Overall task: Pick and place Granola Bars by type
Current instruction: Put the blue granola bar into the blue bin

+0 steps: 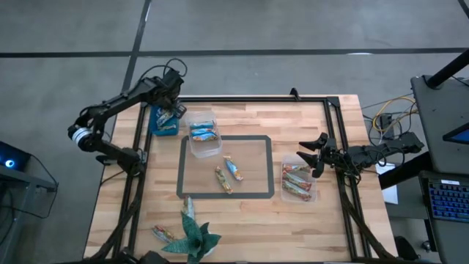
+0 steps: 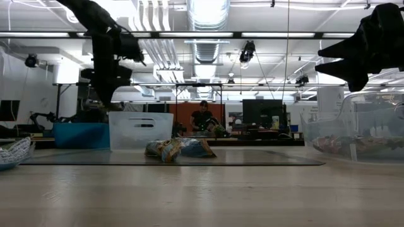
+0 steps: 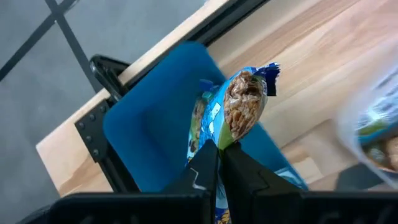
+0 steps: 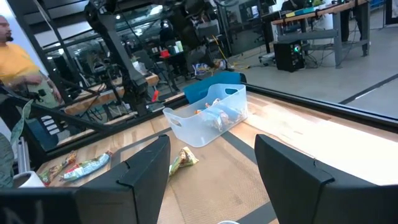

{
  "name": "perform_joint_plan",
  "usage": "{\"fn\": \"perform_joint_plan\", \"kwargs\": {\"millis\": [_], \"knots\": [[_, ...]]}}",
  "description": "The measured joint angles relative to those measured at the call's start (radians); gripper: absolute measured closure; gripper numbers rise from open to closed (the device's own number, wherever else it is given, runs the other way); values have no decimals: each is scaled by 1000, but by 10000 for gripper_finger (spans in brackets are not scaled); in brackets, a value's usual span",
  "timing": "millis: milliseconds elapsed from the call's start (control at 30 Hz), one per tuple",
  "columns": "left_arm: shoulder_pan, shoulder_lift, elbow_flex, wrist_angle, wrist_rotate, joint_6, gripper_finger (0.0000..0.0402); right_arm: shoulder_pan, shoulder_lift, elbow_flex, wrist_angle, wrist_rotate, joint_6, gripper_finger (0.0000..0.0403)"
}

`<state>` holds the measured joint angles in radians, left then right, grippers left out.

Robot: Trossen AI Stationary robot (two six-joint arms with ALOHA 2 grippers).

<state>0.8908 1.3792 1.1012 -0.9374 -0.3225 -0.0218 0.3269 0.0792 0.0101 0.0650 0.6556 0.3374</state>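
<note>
My left gripper (image 1: 170, 116) hangs over a blue tub (image 1: 157, 126) at the table's far left corner, shut on a granola bar (image 3: 244, 102) in a blue and green wrapper with a clear window. Another bar (image 3: 199, 121) lies in that tub. A clear tub (image 1: 205, 138) beside it holds blue bars. Two bars (image 1: 220, 178) (image 1: 233, 169) lie flat on the dark-framed mat (image 1: 226, 194). A clear tub (image 1: 298, 183) at the right holds brown and red bars. Two bars lie near the front. My right gripper (image 1: 311, 155) waits open at the right edge. My left gripper pinches the bar's one end (image 3: 219, 142) between its two fingers (image 3: 205, 163). The fingers slant down from above. The rest of the bar sticks out past the fingertips, lifted clear above the blue tub (image 3: 152, 124).
A green paper plant-like figure (image 1: 192, 236) stands at the near edge. A black rail frame (image 1: 338, 139) runs along the table's sides. Bare wood lies between the mat and the near right corner. A person (image 4: 15, 62) shows in the room beyond the table.
</note>
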Motion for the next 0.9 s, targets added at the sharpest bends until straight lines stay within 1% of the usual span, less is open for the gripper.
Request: {"fn": "perform_joint_plan", "kwargs": {"millis": [267,400,567,700,900], "knots": [[74,2,-97,97,-13,19,401,0,0,0,0,0,0,179],[104,2,-136,171,-19,25,401,0,0,0,0,0,0,179],[126,3,-207,263,-6,27,401,0,0,0,0,0,0,179],[135,3,-261,349,-10,65,401,0,0,0,0,0,0,179],[147,3,-309,426,-10,90,401,0,0,0,0,0,0,179]]}}
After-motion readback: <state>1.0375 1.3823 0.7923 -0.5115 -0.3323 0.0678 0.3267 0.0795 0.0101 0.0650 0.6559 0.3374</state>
